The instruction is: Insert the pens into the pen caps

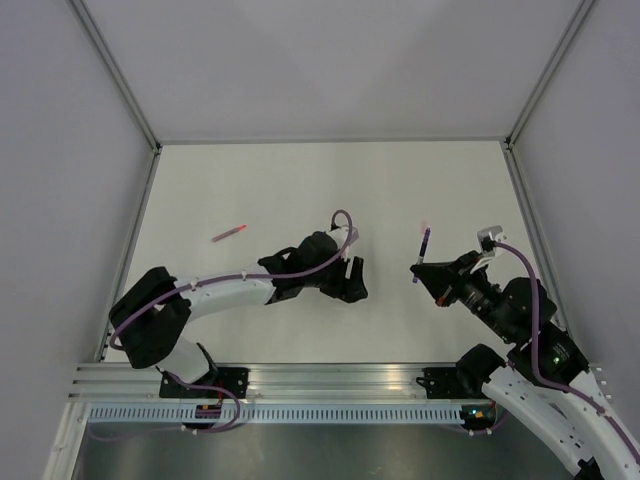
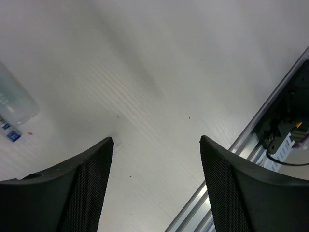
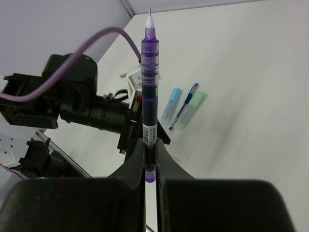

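Note:
My right gripper [image 3: 150, 145] is shut on the lower end of a dark purple pen [image 3: 149, 92], which stands upright with its fine tip on top. From above, that pen [image 1: 424, 248] sticks out of the right gripper [image 1: 418, 268] over the table's right half. Beyond it on the table a blue pen [image 3: 185, 107] lies between a light blue pen cap [image 3: 172, 104] and a mint green pen cap [image 3: 194, 107]. A red-pink pen [image 1: 228, 234] lies at the left. My left gripper [image 2: 157, 140] hangs open over bare table; a pale cap [image 2: 14, 101] shows at its view's left edge.
The left arm [image 1: 300, 265] reaches to the table's middle, its gripper [image 1: 350, 282] a little way left of the held pen. White walls with metal posts [image 1: 120, 90] enclose the table. An aluminium rail [image 1: 330, 380] runs along the near edge.

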Controlling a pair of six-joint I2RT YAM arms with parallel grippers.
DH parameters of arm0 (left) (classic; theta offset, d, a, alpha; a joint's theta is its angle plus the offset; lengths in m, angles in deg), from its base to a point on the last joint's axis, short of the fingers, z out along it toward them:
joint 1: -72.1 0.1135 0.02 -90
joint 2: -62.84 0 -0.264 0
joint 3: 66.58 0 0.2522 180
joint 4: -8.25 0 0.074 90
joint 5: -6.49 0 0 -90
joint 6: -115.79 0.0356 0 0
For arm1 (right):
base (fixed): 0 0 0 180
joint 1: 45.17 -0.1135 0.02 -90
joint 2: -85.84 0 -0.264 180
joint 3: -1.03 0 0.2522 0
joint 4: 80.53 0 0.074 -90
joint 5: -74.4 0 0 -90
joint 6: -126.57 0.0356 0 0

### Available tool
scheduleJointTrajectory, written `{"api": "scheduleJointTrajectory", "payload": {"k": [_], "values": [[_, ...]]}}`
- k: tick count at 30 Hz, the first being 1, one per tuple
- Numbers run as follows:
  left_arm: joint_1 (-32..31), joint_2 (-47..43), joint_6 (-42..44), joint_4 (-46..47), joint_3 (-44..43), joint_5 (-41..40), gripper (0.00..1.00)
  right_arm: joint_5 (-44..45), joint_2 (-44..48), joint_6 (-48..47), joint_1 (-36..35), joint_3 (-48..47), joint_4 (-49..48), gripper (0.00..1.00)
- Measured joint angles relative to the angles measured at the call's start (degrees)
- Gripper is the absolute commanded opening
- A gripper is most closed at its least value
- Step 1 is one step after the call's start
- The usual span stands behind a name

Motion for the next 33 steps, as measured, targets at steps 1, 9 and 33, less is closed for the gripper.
{"api": "scheduleJointTrajectory", "payload": {"k": [1, 9, 33], "values": [[0.48, -1.14, -1.2, -0.76, -0.22, -1.09, 0.74, 0.0, -0.24, 0.0, 0.0, 0.0, 0.02, 0.0], [11.56, -2.82, -14.01, -3.32, -6.36, 0.68, 0.92, 0.57, 0.46, 0.0, 0.0, -0.26, 1.07, 0.0], [1.22, 8.41, 22.84, -26.1, -16.76, -3.21, 0.68, 1.68, 7.02, -0.59, 0.0, -3.21, 6.23, 0.0]]}}
